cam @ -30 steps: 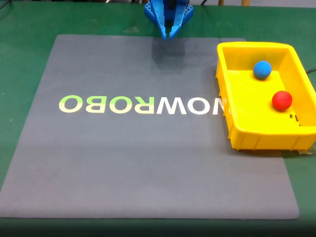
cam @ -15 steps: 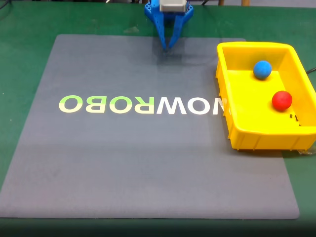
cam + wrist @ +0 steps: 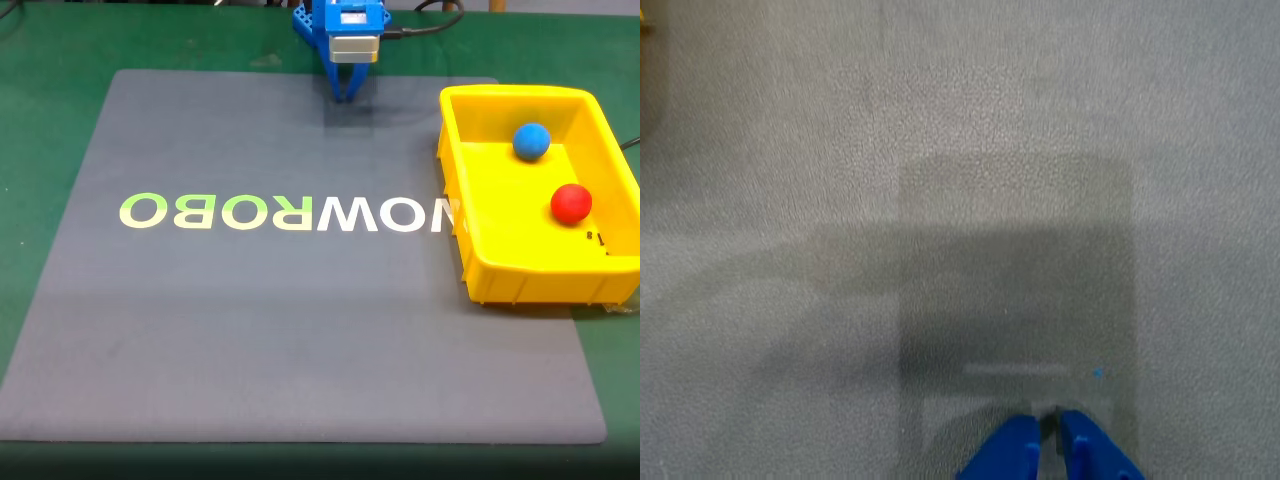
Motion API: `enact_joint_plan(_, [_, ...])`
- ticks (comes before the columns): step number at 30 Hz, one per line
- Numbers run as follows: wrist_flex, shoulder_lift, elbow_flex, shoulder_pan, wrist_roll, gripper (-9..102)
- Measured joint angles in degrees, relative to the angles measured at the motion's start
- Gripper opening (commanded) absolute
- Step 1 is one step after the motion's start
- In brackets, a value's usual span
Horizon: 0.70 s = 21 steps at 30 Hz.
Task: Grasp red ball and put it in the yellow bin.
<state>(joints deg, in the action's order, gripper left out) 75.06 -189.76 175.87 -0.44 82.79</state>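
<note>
Green counter (image 3: pixel 40 60) underneath, with a big grey mat (image 3: pixel 250 320) across most of it and upside-down "NOWROBO" lettering (image 3: pixel 285 212) printed through the middle, fixed view. Blue gripper (image 3: pixel 345 95) up at the top centre, hanging over the far edge of the mat, tips pressed together with nothing between them. Same story in the wrist view: two blue tips (image 3: pixel 1050 440) poking in from the bottom edge, practically touching, just bare grey mat and a boxy shadow in front of them.

Further right in the fixed view, yellow bin (image 3: pixel 500 270) sitting on the right edge of the mat, partly hanging over onto the green. Blue ball (image 3: pixel 531 141) inside toward the far end. Red ball (image 3: pixel 571 203) also inside, resting on the bin floor closer to the camera and near the right wall, beside some small black marks (image 3: pixel 592 237). Well apart from the gripper, off to its right and nearer the camera, not touching the blue one.
</note>
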Motion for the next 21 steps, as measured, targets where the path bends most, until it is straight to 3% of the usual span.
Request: enact_joint_plan(21, [0.7, 0.0, 0.0, 0.8, 0.0, 0])
